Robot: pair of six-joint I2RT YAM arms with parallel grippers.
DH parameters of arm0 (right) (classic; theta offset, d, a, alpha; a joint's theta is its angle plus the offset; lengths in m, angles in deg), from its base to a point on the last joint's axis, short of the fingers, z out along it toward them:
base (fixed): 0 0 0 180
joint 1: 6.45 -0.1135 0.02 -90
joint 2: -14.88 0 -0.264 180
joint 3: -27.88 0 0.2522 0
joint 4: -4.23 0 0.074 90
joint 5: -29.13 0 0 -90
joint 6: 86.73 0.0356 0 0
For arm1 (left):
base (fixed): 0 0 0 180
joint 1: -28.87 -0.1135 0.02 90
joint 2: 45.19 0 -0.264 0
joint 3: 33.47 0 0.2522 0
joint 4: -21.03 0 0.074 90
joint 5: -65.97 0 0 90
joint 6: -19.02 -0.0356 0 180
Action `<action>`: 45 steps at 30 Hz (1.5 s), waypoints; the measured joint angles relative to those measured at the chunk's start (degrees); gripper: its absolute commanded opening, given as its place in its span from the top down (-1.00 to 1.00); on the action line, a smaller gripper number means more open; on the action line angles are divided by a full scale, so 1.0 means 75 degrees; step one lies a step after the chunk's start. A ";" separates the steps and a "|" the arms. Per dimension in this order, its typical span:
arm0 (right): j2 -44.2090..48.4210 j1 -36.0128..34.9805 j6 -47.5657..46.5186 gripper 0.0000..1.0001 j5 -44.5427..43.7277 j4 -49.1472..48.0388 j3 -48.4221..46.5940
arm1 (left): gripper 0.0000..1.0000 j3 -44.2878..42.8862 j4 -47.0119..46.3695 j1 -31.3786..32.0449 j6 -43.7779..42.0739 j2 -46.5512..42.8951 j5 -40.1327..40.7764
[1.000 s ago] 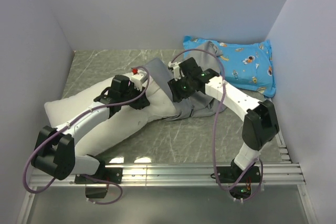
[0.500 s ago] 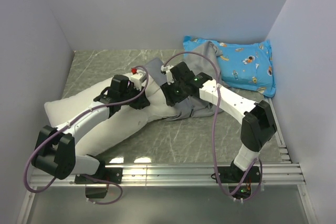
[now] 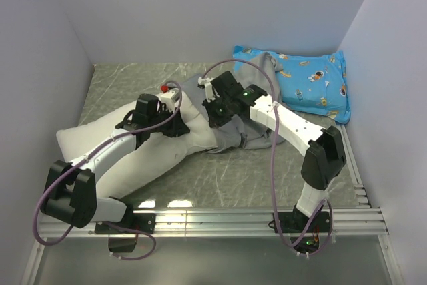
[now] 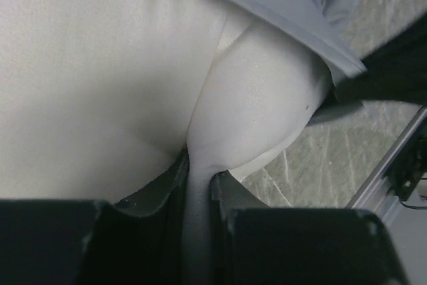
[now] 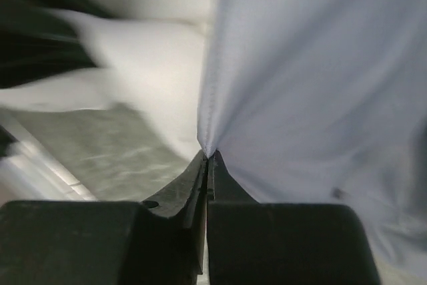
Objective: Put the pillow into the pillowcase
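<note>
Right end effector (image 5: 207, 157) pinches pillowcase (image 5: 320, 85) edge, left end effector (image 4: 198, 173) nips pillow (image 4: 87, 78); overhead hides both grips

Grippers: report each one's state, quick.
Left gripper: closed, pinching a fold of the pillow.
Right gripper: closed, gripping the pillowcase by its edge.

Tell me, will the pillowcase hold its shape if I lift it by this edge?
Probably not: the pillowcase fans in soft folds from the right gripper, so it looks limp. It lies thin and wrinkled against the pillow, so it is likely light and prone to bunching.
</note>
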 measured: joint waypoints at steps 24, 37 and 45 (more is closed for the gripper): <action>0.0017 0.0137 0.1297 1.00 0.4517 -0.1582 0.1338 | -0.86 0.0545 0.0213 -0.1381 0.1935 -0.1072 -0.3395; 0.0405 -0.0085 0.0242 1.00 0.4109 -0.1504 0.2789 | -0.99 -0.3698 0.5269 -0.3325 -0.4523 -0.0586 -0.2626; 0.0364 -0.0198 -0.0090 1.00 0.3856 -0.1241 0.2594 | -0.76 -0.4062 0.5735 -0.3491 -0.6475 0.1955 -0.2119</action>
